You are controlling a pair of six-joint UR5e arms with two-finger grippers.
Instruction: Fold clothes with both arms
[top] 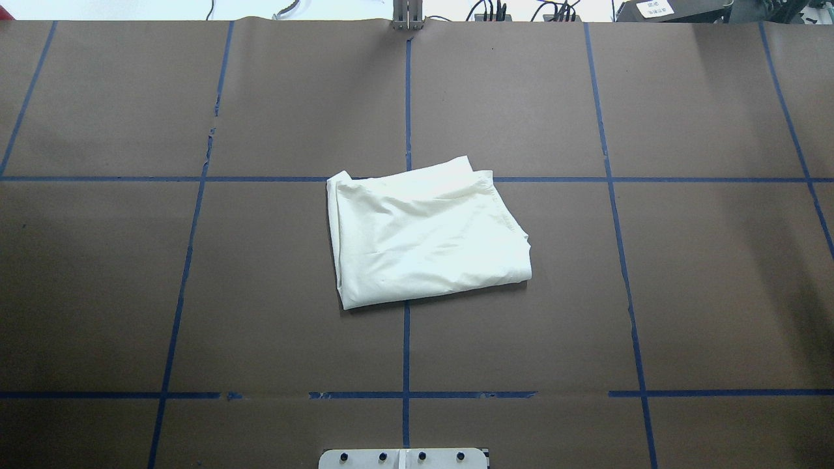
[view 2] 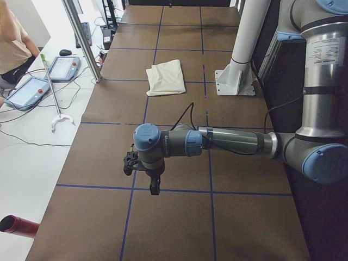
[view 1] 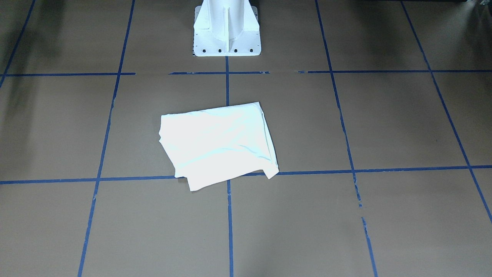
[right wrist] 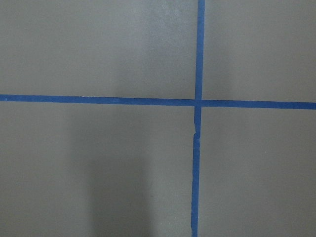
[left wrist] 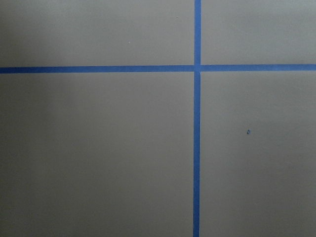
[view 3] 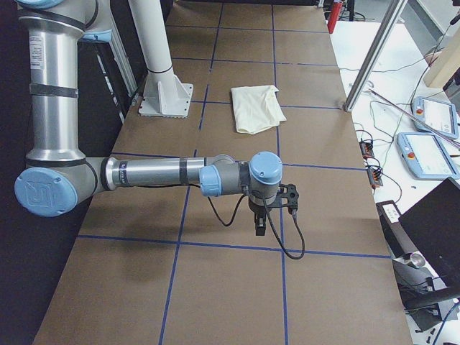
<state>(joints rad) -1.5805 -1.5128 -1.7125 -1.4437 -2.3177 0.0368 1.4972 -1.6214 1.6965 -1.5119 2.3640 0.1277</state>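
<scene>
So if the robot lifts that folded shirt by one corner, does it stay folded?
Probably not: the folded cream shirt looks soft, with wrinkles and loose layered edges, so it'd likely flop open. It lies thin and flat, so probably light. Pushed, it may bunch up.

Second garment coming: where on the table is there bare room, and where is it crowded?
The folded shirt lies mid-table, before the white pedestal. The brown squares on both sides of it, bordered by blue tape, are bare, as is the strip toward the operators' edge. Crowded: both table ends, where the left arm and right arm hang over the paper.
</scene>
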